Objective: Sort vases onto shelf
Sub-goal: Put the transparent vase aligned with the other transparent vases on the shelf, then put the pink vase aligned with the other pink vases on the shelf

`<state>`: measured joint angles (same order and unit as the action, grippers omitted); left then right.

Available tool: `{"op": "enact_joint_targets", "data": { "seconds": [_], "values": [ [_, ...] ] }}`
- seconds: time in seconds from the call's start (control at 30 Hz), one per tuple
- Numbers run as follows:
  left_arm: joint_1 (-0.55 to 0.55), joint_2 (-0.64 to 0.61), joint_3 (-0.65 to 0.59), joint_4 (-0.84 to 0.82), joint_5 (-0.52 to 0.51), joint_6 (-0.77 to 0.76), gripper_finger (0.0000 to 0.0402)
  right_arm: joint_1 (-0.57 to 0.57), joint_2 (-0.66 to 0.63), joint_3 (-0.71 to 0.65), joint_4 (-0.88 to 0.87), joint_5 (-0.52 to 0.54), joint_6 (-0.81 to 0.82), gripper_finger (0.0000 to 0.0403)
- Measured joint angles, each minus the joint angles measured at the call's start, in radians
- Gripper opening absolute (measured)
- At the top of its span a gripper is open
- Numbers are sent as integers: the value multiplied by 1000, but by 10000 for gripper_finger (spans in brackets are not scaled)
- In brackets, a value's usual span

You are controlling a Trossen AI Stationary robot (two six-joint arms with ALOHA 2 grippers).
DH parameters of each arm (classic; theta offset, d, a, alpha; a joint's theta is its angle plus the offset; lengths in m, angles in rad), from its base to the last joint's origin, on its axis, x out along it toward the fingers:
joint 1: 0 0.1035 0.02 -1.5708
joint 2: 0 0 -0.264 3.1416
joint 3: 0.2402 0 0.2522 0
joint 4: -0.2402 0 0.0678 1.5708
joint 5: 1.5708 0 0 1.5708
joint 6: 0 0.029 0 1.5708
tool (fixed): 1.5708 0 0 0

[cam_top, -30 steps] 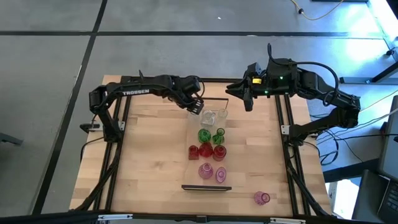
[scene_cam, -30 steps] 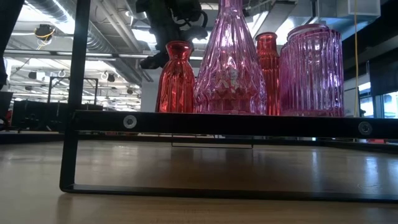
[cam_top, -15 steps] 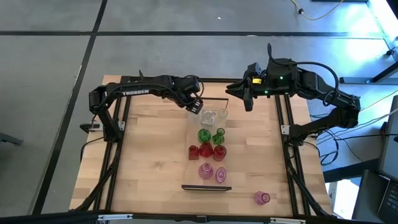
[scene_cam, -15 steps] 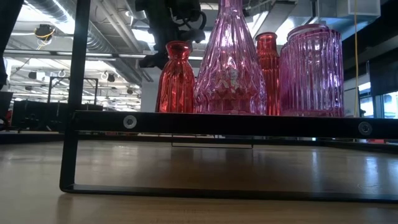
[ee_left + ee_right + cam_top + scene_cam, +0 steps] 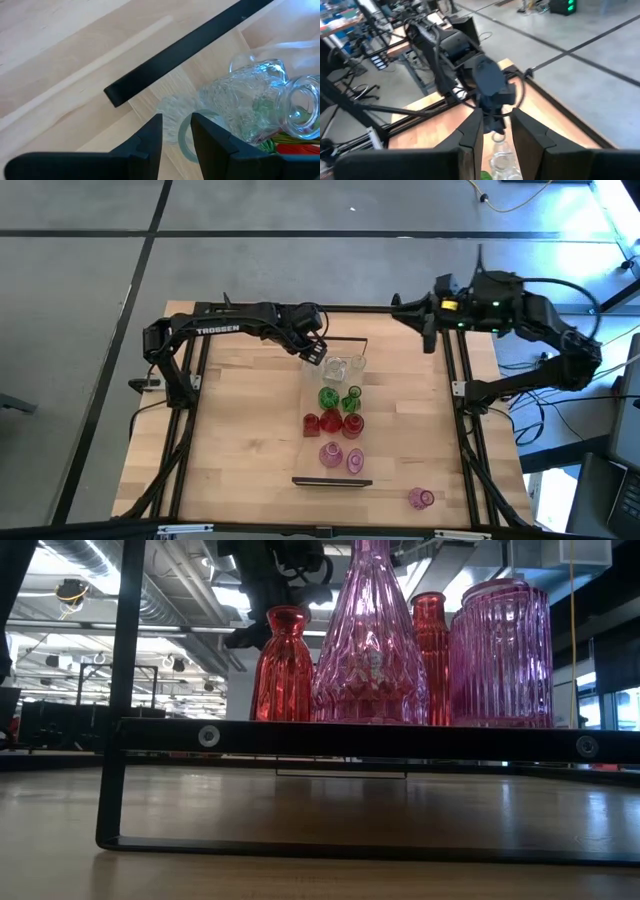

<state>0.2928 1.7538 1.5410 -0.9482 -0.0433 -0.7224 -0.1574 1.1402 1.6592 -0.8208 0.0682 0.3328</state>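
One clear vase (image 5: pixel 172 112) sits at my left gripper's parted fingertips, at the shelf's (image 5: pixel 313 452) twelve-o'clock end. A nudge could topple its crowded neighbours (image 5: pixel 250 95). My right gripper (image 5: pixel 429 343) is moving, parted and empty.

The only lettering I can read is "TROSSEN", in white capitals along the dark upper link of my left arm (image 5: pixel 218 329), seen from above. Nothing else on the table or in the room behind is legible.

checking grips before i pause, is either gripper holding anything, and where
Right gripper: nothing. Left gripper is at a clear vase's rim; whether it grips cannot be told.
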Motion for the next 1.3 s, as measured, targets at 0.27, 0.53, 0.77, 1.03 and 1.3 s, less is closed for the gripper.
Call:
{"op": "enact_joint_targets", "data": {
  "seconds": [0.27, 0.53, 0.77, 1.03, 1.3],
  "values": [
    [0, -22, -2, 17, 4, 18, 98, 0, -59, 0, -29, 47, 1, 85],
    [2, -99, -3, 14, -43, 13, 98, 0, -59, 0, -48, 45, 2, 85],
    [-20, -195, -1, -1, -44, 18, 98, 0, -58, 0, -208, -88, 56, 85],
    [-119, -255, 0, -188, -52, 77, 98, 168, -59, -12, -543, -236, 171, 85],
    [-248, -252, -60, -188, 7, 56, 98, 545, -58, -190, -565, -209, 491, 85]
  ]
}}
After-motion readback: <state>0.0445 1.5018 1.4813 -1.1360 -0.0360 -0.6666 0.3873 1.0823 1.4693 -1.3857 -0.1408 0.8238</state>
